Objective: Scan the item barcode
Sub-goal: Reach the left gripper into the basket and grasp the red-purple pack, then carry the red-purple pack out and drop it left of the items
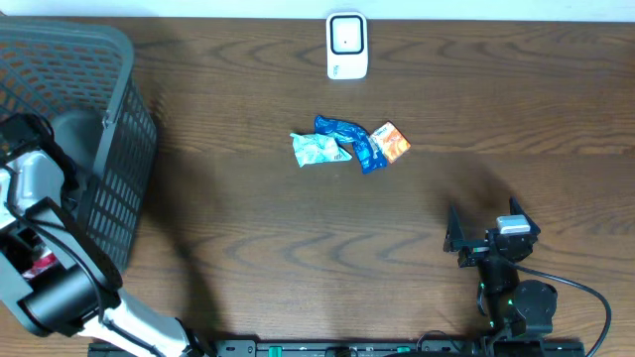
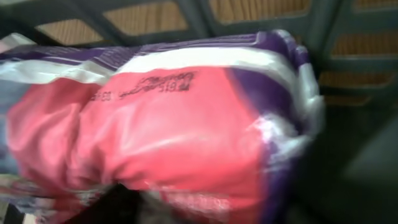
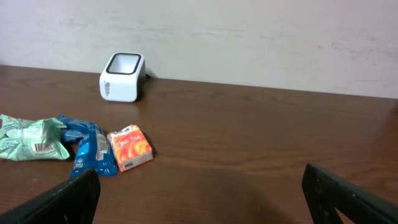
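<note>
- My left arm [image 1: 45, 288] reaches over the near edge of the grey basket [image 1: 119, 149], which stands at the left end of the desk [image 1: 298, 248].
- The left end effector [image 1: 32, 246] is down among the arm links at the basket. From overhead I only catch a sliver of red there.
- The left wrist view is almost filled by a red and purple packet [image 2: 161, 137], very close to the lens and blurred. It has a line of dark printed code near its top edge that I cannot read.
- The basket's lattice wall shows behind and above the packet, so the packet is inside the basket.
- I cannot tell whether the left fingers are apart or clamped on the packet. Only a dark blur shows at the bottom of that view.
- The right end effector [image 3: 200, 180] has its fingers wide apart with nothing between them, hanging over bare desk at the near right.
- The white scanner [image 1: 346, 46] stands upright at the far edge of the desk, near the middle, well apart from both arms.
- Three small items lie together mid-desk: a green packet [image 1: 317, 149] on the left, a blue packet [image 1: 349, 137] touching it, and an orange box [image 1: 390, 142] on the right.
- In the right wrist view a barcode shows on the green packet's face.
</note>
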Action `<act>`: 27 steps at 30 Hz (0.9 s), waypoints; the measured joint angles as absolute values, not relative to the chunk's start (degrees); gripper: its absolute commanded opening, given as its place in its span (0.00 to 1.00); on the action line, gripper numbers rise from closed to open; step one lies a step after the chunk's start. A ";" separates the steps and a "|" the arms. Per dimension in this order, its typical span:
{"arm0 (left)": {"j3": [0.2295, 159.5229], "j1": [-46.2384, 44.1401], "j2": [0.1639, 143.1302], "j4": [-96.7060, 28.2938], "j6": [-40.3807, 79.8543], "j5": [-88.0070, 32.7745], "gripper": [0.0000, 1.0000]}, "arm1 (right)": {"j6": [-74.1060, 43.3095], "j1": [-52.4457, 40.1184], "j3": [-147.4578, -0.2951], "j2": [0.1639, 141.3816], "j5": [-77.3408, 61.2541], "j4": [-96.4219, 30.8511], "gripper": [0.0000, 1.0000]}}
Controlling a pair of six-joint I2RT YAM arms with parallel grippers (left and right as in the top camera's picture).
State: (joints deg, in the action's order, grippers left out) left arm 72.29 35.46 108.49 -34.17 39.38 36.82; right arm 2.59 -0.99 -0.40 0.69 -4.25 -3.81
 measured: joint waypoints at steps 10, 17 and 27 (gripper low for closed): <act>72.01 35.18 107.24 -35.29 39.16 34.57 0.07 | 2.61 -0.99 -0.40 0.69 -4.25 -3.84 0.99; 70.96 31.48 94.48 -37.30 39.18 24.03 0.07 | 2.61 -0.99 -0.40 0.69 -4.23 -3.84 0.99; 70.96 18.81 69.91 -37.04 39.20 18.76 0.07 | 2.59 -0.99 -0.40 0.69 -4.23 -3.81 0.99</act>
State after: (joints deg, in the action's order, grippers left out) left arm 70.96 18.81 69.91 -37.04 39.20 18.76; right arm 2.59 -0.99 -0.40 0.69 -4.23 -3.81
